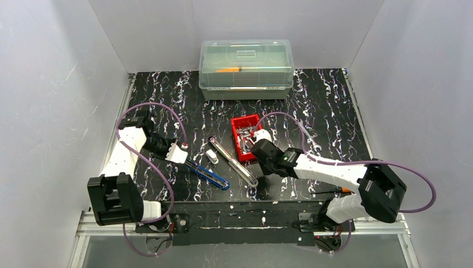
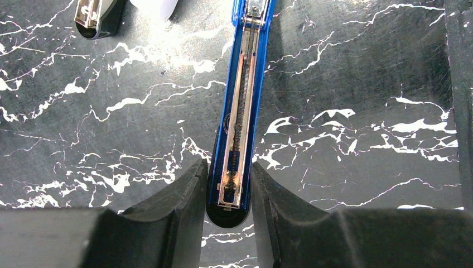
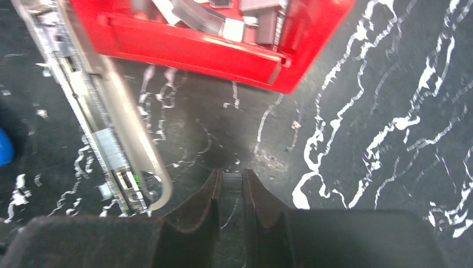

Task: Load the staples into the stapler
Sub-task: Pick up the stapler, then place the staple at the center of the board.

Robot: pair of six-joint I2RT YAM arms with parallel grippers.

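Note:
The stapler lies folded open on the black marbled table. My left gripper (image 1: 184, 158) (image 2: 228, 167) is shut on the rear end of its blue base (image 1: 209, 176) (image 2: 240, 111), whose spring channel faces up. A separate silver stapler stretches toward the right gripper, with a short ridged silver block in its channel. The staples (image 1: 245, 134) (image 3: 212, 17) fill a red tray (image 1: 236, 146) (image 3: 195, 47). Just in front of the tray, low over the table, my right gripper (image 1: 260, 167) (image 3: 230, 176) is shut on a narrow grey ridged strip of staples (image 3: 233, 181).
A lidded clear plastic box (image 1: 246, 67) stands at the back. A small white-and-silver part (image 1: 211, 156) lies between the two staplers. A silver wrench (image 1: 309, 137) lies right of the tray, and an orange-handled tool (image 1: 334, 190) is near the right arm's base.

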